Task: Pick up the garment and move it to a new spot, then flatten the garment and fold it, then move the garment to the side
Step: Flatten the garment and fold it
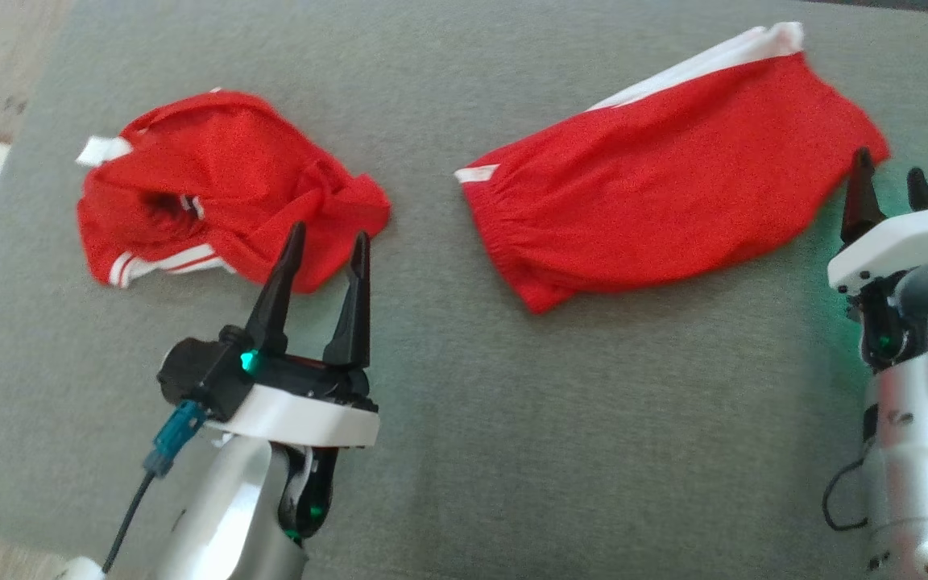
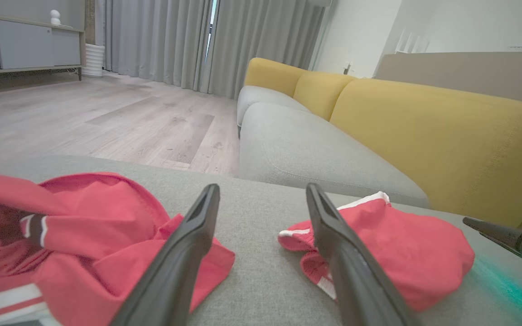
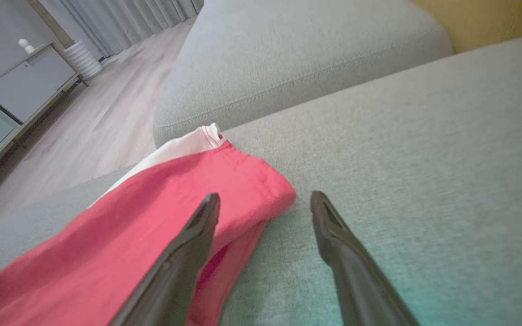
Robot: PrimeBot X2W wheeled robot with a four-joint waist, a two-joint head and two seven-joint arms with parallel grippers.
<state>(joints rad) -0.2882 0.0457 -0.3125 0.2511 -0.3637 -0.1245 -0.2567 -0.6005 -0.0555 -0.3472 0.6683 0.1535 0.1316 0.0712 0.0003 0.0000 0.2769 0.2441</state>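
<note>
Two red garments with white trim lie on the grey cushion (image 1: 512,403). A crumpled one (image 1: 214,189) sits at the left; a flatter, folded pair of shorts (image 1: 665,177) lies at the right. My left gripper (image 1: 325,246) stands open just in front of the crumpled garment (image 2: 75,240), its fingertips over the near edge. By the right corner of the shorts (image 3: 161,217) my right gripper (image 1: 889,176) is open, one finger over the red cloth (image 3: 261,190), nothing between the fingers.
The grey cushion's far edge drops to a wooden floor (image 2: 107,113). A sofa with a grey seat (image 2: 306,154) and yellow backrests (image 2: 447,136) stands beyond. Grey curtains (image 2: 166,40) and a low cabinet (image 2: 25,45) are farther off.
</note>
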